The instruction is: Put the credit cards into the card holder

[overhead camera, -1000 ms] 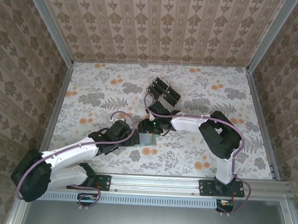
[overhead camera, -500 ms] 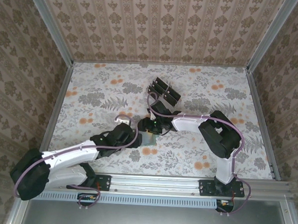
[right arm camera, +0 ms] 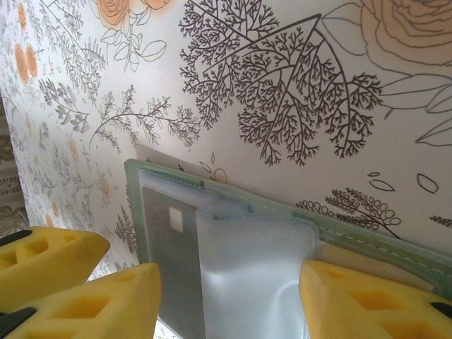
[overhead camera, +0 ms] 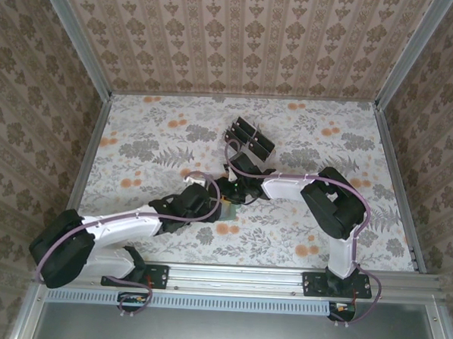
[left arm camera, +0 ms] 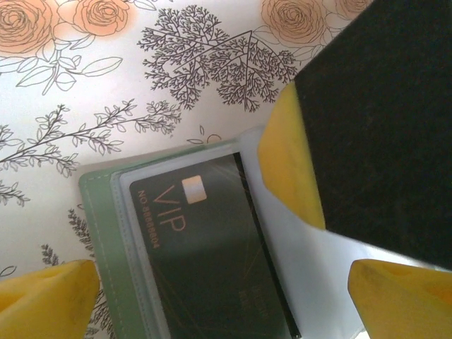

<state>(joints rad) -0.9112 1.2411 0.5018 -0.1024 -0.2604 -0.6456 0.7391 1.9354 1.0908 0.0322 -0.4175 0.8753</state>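
Green card holder [left arm camera: 95,212] (credit card [left arm camera: 205,240] inside) lies between left gripper's [left arm camera: 222,304] spread jaws

Left hand [overhead camera: 214,202] just beside right hand [overhead camera: 229,198]

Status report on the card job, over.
Left fingers open above holder. Right fingers astride its clear sleeve, grip unclear. One card in holder. Nothing blocking.
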